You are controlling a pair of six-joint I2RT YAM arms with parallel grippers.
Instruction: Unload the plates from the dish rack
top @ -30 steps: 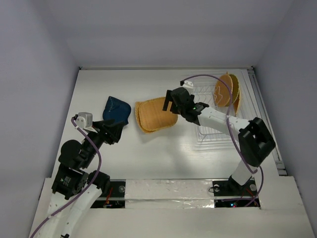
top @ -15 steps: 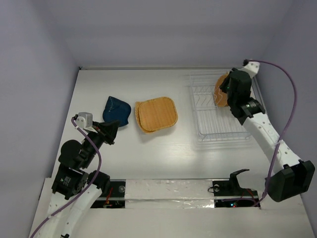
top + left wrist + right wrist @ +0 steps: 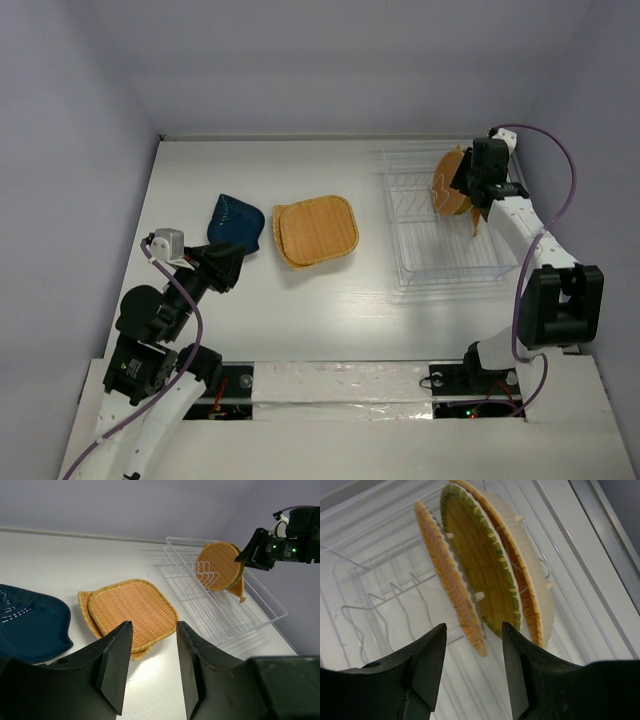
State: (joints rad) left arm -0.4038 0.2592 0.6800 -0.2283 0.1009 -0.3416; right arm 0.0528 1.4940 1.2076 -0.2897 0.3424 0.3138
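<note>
Toward the upper right of the top view, the clear wire-grid dish rack [image 3: 415,262] sits on the white table [image 3: 330,310]. Orange plates stand on edge at its far end, and the right gripper [image 3: 466,190] is just beside them. That view merges the standing plates into overlapping orange discs. The right wrist view separates them into three, upright among the dividers: an orange woven plate [image 3: 451,580] at left, a plate with a yellow-green rim [image 3: 482,570] in the middle, and an orange plate with a pale back [image 3: 532,580] at right. The right gripper's fingers are spread wide and hold nothing, and the plates show beyond the gap.

Near the centre of the top view an orange rounded-square woven plate [image 3: 316,232] lies flat, with a dark blue textured plate [image 3: 237,222] just beside it to the left. Both the top view and the left wrist view show a second orange plate [image 3: 84,605] peeping out from beneath the square one. At lower left in the top view, the left gripper [image 3: 228,266] hangs near the blue plate, its fingers parted and empty.
</note>
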